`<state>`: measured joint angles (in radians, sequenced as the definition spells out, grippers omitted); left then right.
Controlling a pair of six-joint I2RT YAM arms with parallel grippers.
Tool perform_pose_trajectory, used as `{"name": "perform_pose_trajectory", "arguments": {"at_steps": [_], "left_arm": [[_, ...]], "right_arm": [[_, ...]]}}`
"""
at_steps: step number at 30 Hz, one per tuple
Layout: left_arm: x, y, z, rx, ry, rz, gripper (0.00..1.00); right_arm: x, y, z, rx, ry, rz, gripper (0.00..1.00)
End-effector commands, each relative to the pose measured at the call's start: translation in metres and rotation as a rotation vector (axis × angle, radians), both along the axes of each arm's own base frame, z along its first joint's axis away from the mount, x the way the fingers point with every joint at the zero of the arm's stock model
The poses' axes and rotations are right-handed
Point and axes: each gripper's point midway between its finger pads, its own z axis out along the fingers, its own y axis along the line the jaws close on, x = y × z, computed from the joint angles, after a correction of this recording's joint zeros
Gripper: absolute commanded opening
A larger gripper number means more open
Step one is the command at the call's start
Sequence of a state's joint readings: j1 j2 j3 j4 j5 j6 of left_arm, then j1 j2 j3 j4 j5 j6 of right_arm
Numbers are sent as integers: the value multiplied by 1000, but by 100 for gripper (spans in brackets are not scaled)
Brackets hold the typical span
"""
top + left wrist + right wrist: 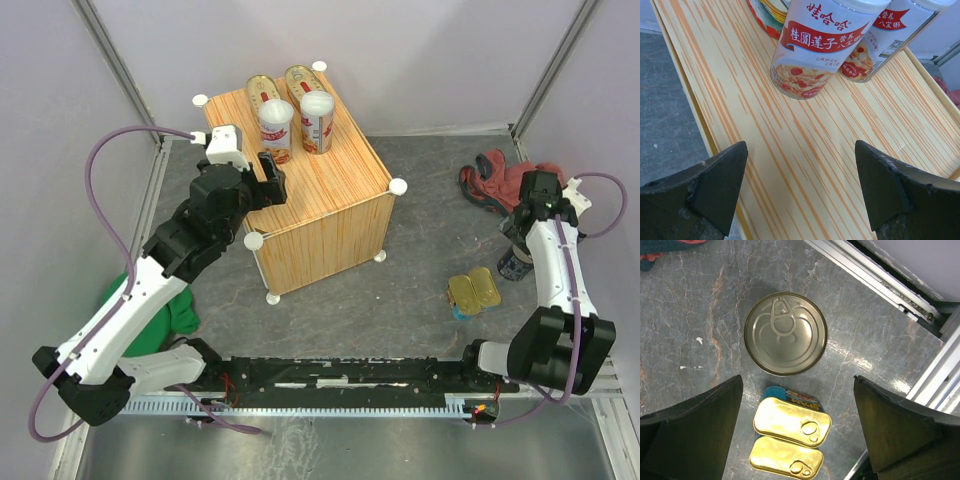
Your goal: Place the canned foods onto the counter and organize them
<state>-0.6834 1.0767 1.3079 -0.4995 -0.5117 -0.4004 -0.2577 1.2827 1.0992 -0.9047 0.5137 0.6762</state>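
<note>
The left gripper (800,146) hangs over the counter (805,200), jaws wide and empty. The two tall white-lidded cans (812,47) stand just ahead of the gap, and the oval gold cans (262,88) lie behind those. The right gripper (797,380), jaws also wide and empty, hovers with the dark round can (785,333) just ahead of the gap and two rectangular gold cans (792,422) side by side between the jaws, beneath them.

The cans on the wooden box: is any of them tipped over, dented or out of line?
Nothing stands out. The two tall cans stand upright side by side, and the two oval tins lie flat behind them, all near the far end of the box. No dents or spills show.
</note>
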Motion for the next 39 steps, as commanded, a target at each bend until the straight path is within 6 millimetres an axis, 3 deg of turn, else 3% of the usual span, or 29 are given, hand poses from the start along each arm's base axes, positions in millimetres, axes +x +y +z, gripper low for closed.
{"name": "perform_pose_trajectory", "arguments": {"at_steps": [1,15,39], "left_arm": [[1,-4,14,28,-38,-32,94],[6,-6,8,52,-22,-26,94],[8,-1,9,68,-39,-5,94]], "right_arm": [[17,-6,-3,6,-53,-20,100],[24,-15,-29,38,-21,-48,100],[32,-28,-52,48,36,-98,100]]}}
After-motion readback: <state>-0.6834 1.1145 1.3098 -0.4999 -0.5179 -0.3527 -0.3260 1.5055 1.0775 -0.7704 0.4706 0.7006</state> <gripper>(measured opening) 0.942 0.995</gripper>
